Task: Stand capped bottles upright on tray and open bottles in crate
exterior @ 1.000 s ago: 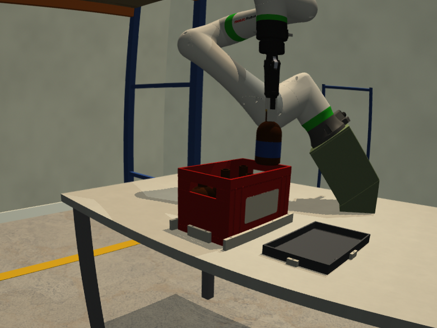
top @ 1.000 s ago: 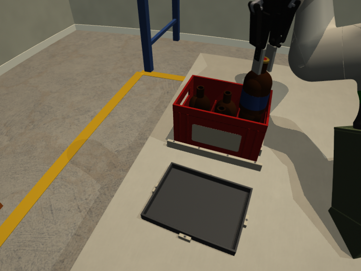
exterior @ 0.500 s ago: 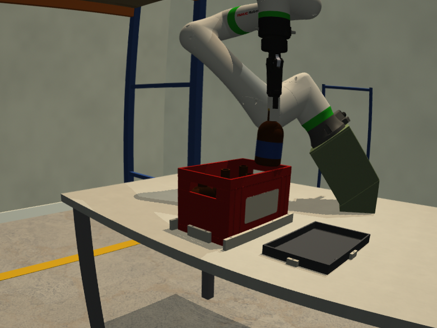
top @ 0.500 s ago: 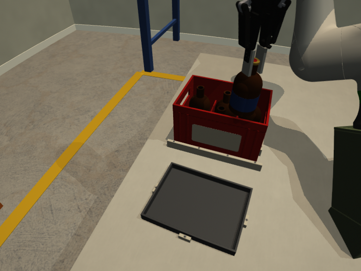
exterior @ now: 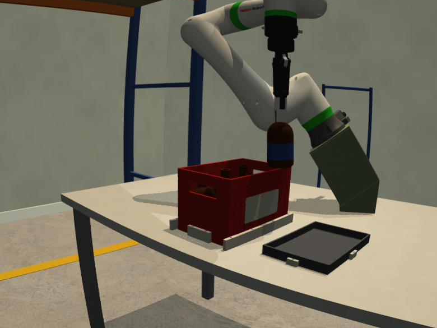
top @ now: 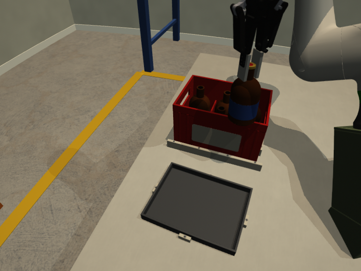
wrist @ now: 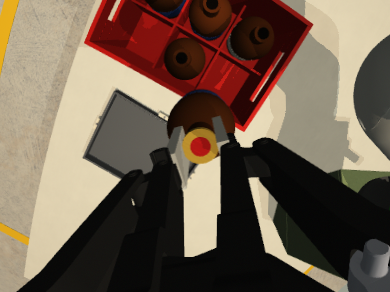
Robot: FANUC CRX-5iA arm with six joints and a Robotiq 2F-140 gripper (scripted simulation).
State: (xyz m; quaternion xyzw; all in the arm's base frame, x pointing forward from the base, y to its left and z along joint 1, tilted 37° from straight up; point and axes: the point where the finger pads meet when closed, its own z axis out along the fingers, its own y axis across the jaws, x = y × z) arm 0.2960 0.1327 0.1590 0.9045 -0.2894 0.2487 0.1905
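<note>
Jaws pinching the neck of a capped bottle [top: 244, 102] just under its red-and-yellow cap, hung upright above the near corner of the red crate [top: 216, 132], apparently lifted free for carrying to the dark tray [top: 197, 174] on the table [top: 289, 223]; open bottles [wrist: 211, 12] left standing inside.

Gripper [top: 250, 62] vertical, clamped on bottle neck [top: 249, 72].

Grey-green walls [exterior: 54, 105], mottled concrete floor [top: 60, 102] with yellow line [top: 90, 126], blue rack post [top: 144, 27], beige table [exterior: 382, 281].
</note>
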